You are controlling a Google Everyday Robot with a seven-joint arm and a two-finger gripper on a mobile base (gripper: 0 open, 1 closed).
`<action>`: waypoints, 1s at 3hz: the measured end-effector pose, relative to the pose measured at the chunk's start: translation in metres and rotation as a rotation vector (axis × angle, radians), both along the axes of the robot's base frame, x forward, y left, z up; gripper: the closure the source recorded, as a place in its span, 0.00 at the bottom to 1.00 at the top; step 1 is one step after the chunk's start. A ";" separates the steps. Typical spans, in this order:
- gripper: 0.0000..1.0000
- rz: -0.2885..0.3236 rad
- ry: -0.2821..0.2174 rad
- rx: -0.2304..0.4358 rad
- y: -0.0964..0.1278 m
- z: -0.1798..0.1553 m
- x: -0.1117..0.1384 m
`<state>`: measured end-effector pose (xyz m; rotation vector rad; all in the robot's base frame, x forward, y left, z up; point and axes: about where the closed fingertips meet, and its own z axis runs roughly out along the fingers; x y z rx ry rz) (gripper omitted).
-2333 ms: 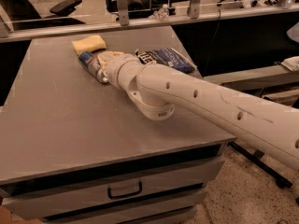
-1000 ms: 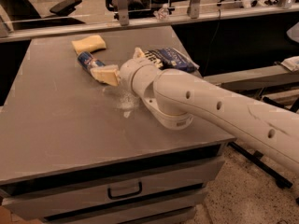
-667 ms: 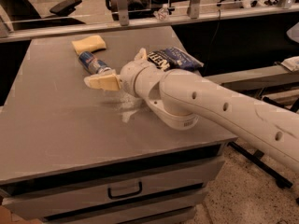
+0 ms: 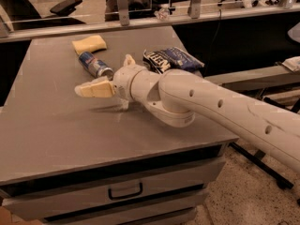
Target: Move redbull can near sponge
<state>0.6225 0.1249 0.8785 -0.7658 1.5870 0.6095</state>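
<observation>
The redbull can [image 4: 95, 64] lies on its side on the grey table [image 4: 51, 130], its silver top toward the front right. The pale-yellow sponge [image 4: 89, 44] lies just behind it at the table's back left, a small gap between them. My gripper [image 4: 80, 90] hovers over the table just in front of the can, pointing left. It is open and empty and does not touch the can. My thick cream arm [image 4: 211, 107] reaches in from the right.
A crinkled blue snack bag [image 4: 171, 58] lies at the back right of the table, behind my arm. The table has drawers with a handle [image 4: 125, 191] at the front. A rail with posts [image 4: 123, 6] and an office chair [image 4: 65, 6] stand behind.
My gripper has let go of the can and drawn back toward the front right. The can now lies free next to the sponge.
</observation>
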 end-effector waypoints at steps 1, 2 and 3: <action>0.00 0.029 0.016 -0.003 0.009 -0.007 0.004; 0.00 0.030 0.030 -0.012 0.015 -0.013 0.014; 0.13 0.033 0.040 -0.016 0.018 -0.018 0.024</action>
